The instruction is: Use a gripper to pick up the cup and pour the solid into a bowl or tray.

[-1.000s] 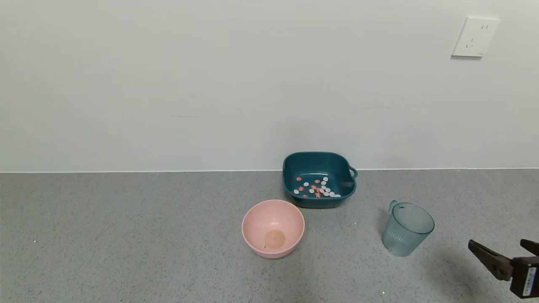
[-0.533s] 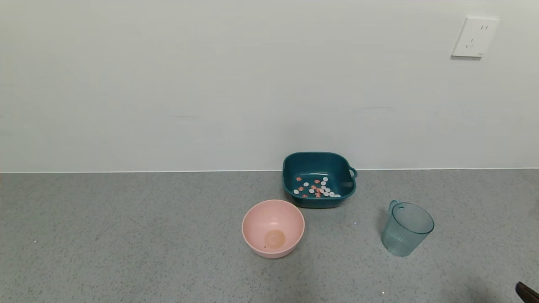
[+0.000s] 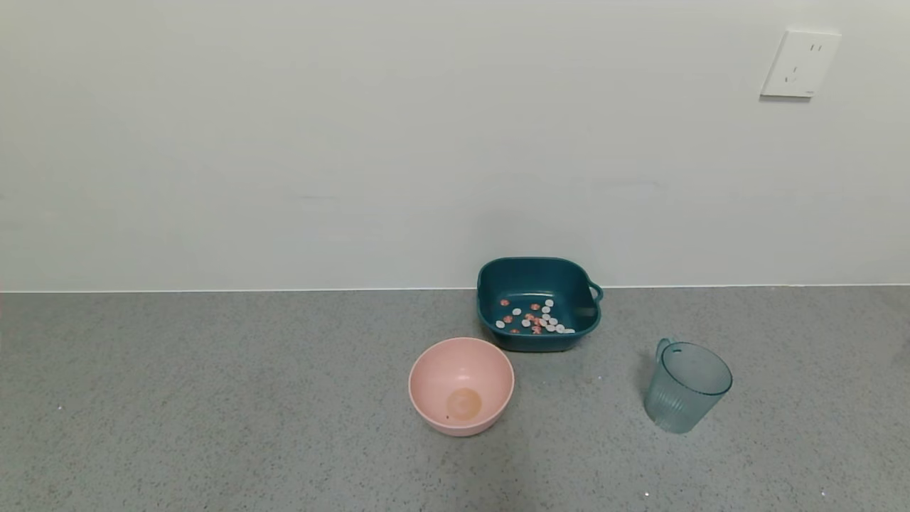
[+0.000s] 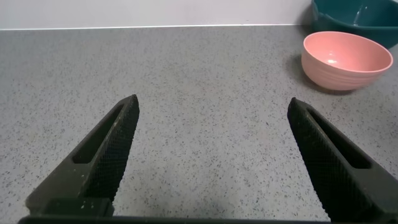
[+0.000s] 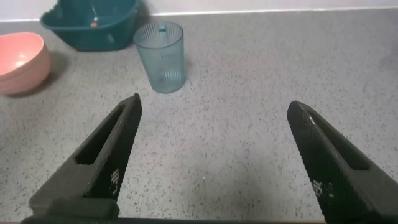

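Observation:
The pale blue-teal ribbed cup stands upright and looks empty on the grey counter, right of the bowls; it also shows in the right wrist view. The dark teal basin sits by the wall with the white and pinkish-orange pieces scattered inside. Neither gripper shows in the head view. My right gripper is open and empty over bare counter, well short of the cup. My left gripper is open and empty over bare counter, with the pink bowl off to one side.
A round pink bowl stands in front of the basin, to its left. The white wall runs along the counter's back edge, with a socket at the upper right. The grey counter stretches to the left.
My right gripper, open at the lower right of the head view a second ago, has drawn back out of that view. The cup, basin and pink bowl have not moved.

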Robot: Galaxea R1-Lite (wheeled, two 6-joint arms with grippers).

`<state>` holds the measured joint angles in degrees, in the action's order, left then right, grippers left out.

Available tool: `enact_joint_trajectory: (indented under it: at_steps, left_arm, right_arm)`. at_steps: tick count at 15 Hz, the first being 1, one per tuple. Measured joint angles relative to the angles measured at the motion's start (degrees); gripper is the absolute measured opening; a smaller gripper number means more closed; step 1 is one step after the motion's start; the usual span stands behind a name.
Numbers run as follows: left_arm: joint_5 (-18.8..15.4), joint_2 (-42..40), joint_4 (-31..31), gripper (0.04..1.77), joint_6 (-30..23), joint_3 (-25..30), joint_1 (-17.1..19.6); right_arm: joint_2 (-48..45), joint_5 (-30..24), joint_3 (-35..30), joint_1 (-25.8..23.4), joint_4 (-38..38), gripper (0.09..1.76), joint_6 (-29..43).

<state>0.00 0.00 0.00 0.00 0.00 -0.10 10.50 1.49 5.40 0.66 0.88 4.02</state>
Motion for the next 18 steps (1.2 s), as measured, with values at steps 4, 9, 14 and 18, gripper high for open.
enact_joint_trajectory:
  at_steps: [4, 9, 14, 18]
  left_arm:
    - [0.0, 0.0, 0.0, 1.72, 0.0, 0.0, 0.0]
    - [0.0, 0.0, 0.0, 1.72, 0.0, 0.0, 0.0]
    - [0.0, 0.0, 0.0, 1.72, 0.0, 0.0, 0.0]
    - [0.0, 0.0, 0.0, 1.72, 0.0, 0.0, 0.0]
  right_arm:
    - [-7.4, 0.3, -2.6, -0.4, 0.2, 1.70, -1.5]
    - [-10.3, -0.1, -4.1, -0.5, 1.4, 1.70, -1.8]
    - [-10.5, -1.1, -5.3, -0.5, -0.2, 1.70, -1.3]
    - [-10.6, -1.0, -5.4, -0.5, -0.1, 1.70, -1.2]
